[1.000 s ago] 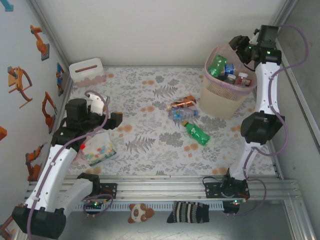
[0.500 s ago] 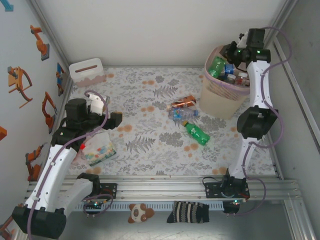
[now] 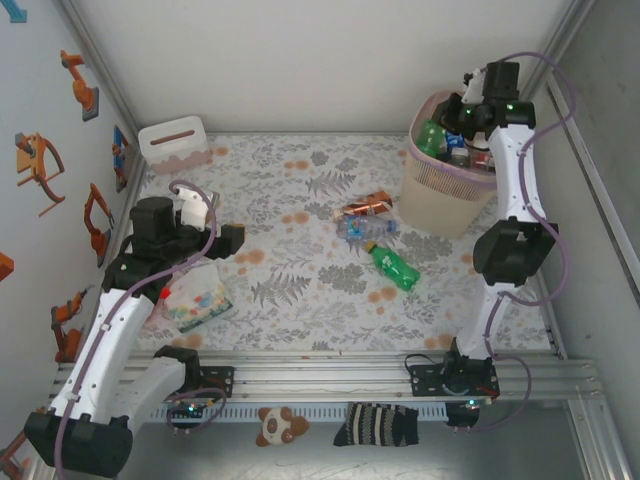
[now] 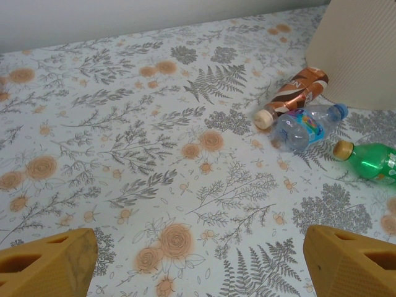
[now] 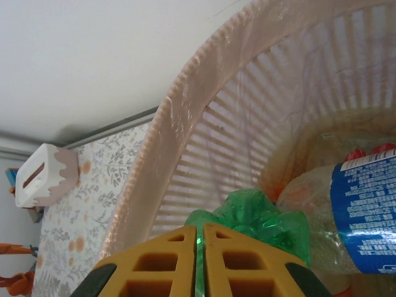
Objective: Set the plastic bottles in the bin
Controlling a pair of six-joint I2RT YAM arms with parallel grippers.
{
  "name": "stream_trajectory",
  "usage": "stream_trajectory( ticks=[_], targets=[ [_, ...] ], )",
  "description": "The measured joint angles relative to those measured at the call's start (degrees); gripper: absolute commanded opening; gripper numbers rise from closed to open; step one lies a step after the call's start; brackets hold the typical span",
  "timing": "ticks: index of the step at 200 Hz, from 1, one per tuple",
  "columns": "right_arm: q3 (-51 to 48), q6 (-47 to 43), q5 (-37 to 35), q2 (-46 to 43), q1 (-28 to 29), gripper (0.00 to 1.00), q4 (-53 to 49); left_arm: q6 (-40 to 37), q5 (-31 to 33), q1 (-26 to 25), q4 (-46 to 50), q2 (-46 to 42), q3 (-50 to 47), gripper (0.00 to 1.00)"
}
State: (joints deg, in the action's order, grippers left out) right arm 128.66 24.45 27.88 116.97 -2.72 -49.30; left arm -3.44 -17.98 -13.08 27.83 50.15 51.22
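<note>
Bottles lie in two places: three loose ones on the floral surface (image 3: 300, 290) and several more inside the bin (image 3: 450, 200).

Right end effector (image 5: 198, 257) hangs over the bin's mouth. Its yellow fingers (image 5: 161, 266) are pressed together with nothing clamped between them. Just beyond its fingertips, down inside the bin, sits the lobed base of a green bottle (image 5: 263, 223). To the right of that lies a clear bottle with a blue label (image 5: 365, 213), and a red cap (image 5: 371, 151) shows a little farther in. The bin's ribbed wall and pink liner curve up on the end effector's left.

Left end effector (image 4: 198, 266) is spread wide and empty, one finger (image 4: 46, 260) at each lower corner of its wrist view, above bare surface. Ahead of it and off to its right, the three loose bottles cluster near the foot of the bin. The brown bottle (image 4: 297, 90) with a pale cap is farthest. The clear blue-capped bottle (image 4: 306, 127) lies just beside it, and the green tan-capped bottle (image 4: 374, 162) lies nearest, furthest to the right.
</note>
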Motion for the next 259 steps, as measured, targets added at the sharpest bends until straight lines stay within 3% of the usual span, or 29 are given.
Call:
stream_trajectory(
  ticks=[40, 89, 143, 200, 259],
  targets=[
    [0.63, -0.33, -0.79, 0.22, 0.17, 0.11, -0.39, 0.00, 0.02, 0.00, 0.02, 0.17, 0.00, 0.86],
    [5.64, -0.33, -2.64, 0.09, 0.70, 0.21, -5.44, 0.00, 0.00, 0.00, 0.00, 0.17, 0.00, 0.86],
    [3.26, -1.05, -4.04, -8.68, 1.42, 0.26, -8.59, 0.00, -0.02, 0.00, 0.00, 0.07, 0.00, 0.86],
    [-11.19, -6.16, -8.13, -23.89, 8.28, 0.29, -9.81, 0.02, -0.02, 0.00, 0.00, -0.17, 0.00, 0.86],
    [-28.24, -12.63, -16.81, -30.01, 19.15, 0.31, -10.49, 0.02, -0.04, 0.00, 0.00, -0.15, 0.00, 0.86]
  ],
)
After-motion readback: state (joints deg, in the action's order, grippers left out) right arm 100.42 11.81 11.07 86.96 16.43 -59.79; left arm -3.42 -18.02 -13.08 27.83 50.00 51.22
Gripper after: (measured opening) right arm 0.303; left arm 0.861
